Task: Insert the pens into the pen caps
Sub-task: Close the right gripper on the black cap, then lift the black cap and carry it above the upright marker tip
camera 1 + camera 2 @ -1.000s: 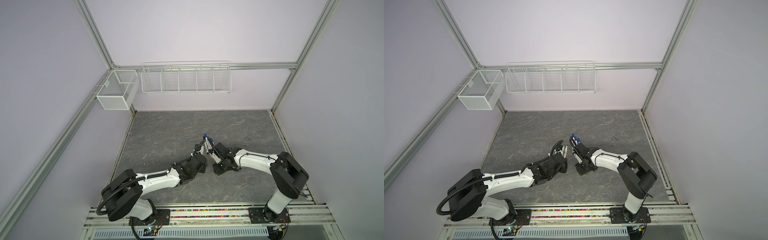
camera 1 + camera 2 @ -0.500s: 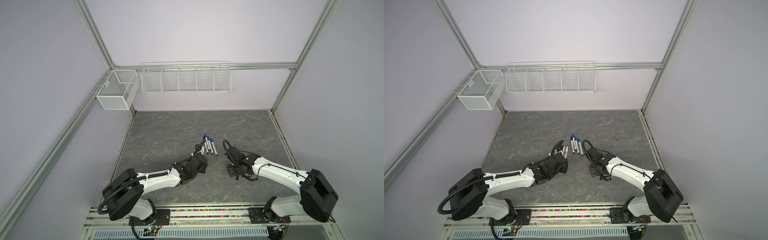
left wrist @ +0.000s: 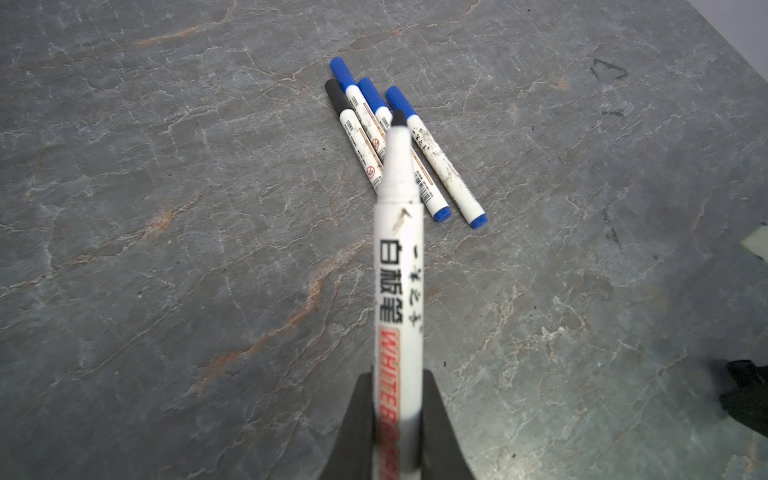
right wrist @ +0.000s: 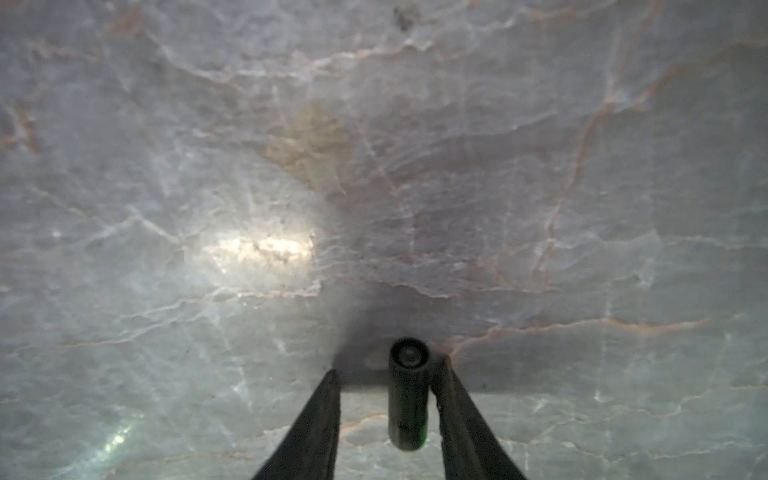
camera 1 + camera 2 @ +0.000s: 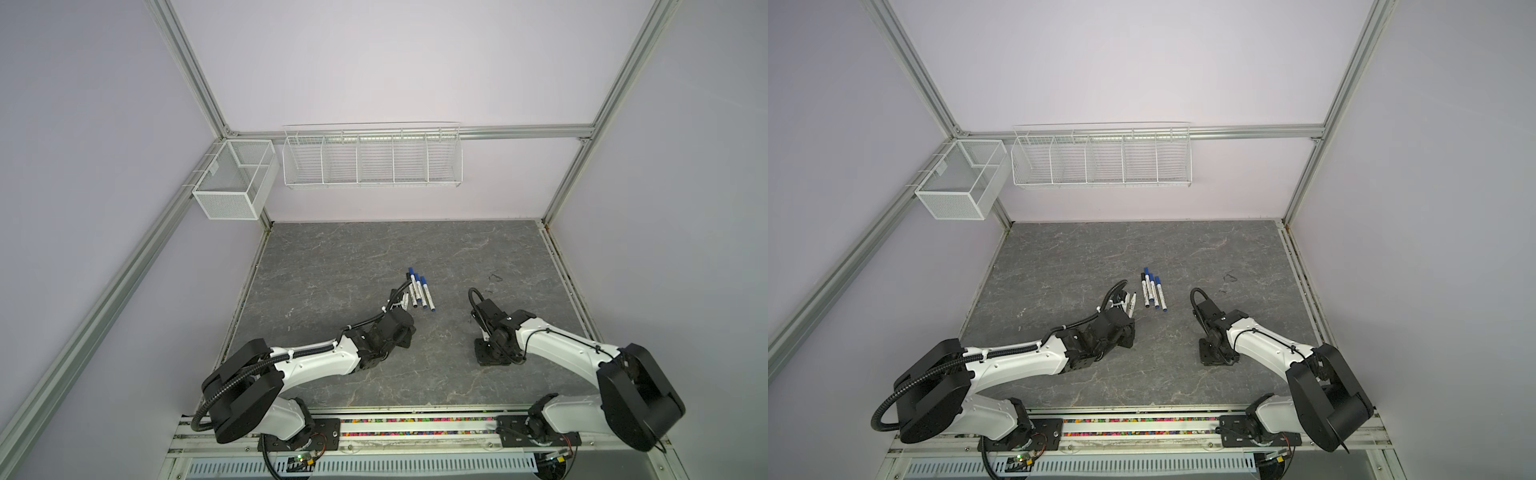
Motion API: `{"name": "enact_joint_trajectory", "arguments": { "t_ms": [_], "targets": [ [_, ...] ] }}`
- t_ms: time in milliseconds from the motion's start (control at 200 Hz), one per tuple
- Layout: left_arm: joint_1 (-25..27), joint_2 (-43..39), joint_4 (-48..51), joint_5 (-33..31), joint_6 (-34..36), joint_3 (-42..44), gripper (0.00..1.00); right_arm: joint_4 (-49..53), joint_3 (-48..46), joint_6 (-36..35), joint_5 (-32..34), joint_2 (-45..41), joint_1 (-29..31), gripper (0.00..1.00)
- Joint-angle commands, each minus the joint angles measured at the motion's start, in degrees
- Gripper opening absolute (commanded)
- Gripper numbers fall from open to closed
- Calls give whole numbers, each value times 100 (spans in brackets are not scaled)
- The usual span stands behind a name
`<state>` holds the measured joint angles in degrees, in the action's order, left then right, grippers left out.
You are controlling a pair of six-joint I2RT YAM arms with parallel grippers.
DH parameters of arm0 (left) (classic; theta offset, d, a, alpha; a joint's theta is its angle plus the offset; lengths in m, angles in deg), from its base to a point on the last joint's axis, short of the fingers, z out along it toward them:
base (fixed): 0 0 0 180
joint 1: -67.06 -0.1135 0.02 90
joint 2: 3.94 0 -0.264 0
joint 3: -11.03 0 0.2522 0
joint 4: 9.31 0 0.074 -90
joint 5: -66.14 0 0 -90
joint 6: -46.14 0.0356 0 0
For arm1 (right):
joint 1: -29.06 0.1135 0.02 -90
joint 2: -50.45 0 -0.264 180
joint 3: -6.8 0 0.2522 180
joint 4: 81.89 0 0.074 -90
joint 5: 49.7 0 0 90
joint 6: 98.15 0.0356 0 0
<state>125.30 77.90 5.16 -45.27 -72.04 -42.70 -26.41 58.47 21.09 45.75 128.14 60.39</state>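
My left gripper point(image 3: 398, 378) is shut on the barrel of a white pen point(image 3: 398, 257) whose bare black tip points away from it. The same pen point(image 5: 1131, 305) shows in a top view beside the row. Several capped pens point(image 5: 419, 293) point(image 5: 1153, 293) lie side by side on the table beyond it, three with blue caps and one with a black cap point(image 3: 337, 97). My right gripper point(image 4: 388, 365) point(image 5: 493, 356) points down at the table, open. A loose black pen cap point(image 4: 409, 395) lies between its fingers, against one finger with a gap to the other.
The grey marbled table point(image 5: 332, 270) carries small dark marks point(image 5: 494, 276) at the right. A white wire basket rack point(image 5: 372, 156) hangs on the back wall and a white mesh box point(image 5: 235, 178) on the left rail.
My right arm has drawn away from the pens to the right and come down over the black cap, jaws wider and then narrower. The left arm and its pen have stayed put.
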Motion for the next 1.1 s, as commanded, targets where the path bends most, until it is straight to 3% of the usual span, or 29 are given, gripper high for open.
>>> {"name": "enact_joint_trajectory", "arguments": {
  "t_ms": [0, 175, 370, 570, 800, 1095],
  "targets": [
    [-14, -82, -27, -48, 1, 24, 0, -294, -78, 21, -267, 285, 4, 35],
    [-14, -23, -66, -6, 44, -28, 0, -344, 47, -3, -32, 494, -2, 23],
    [-14, 6, -102, 187, 147, -82, 0, -699, 241, -234, -264, 500, 0, 7],
    [-6, -61, -455, 745, 497, 43, 0, -1237, 829, -504, -433, -115, 1, 7],
    [-5, -534, -1703, 1950, 1117, 744, 0, -2803, 1380, -320, -1299, -743, 9, 7],
    [-5, -819, -2264, 2263, 1229, 1088, 0, -3820, 1656, 214, -2297, -468, 142, 7]
  ]
}}
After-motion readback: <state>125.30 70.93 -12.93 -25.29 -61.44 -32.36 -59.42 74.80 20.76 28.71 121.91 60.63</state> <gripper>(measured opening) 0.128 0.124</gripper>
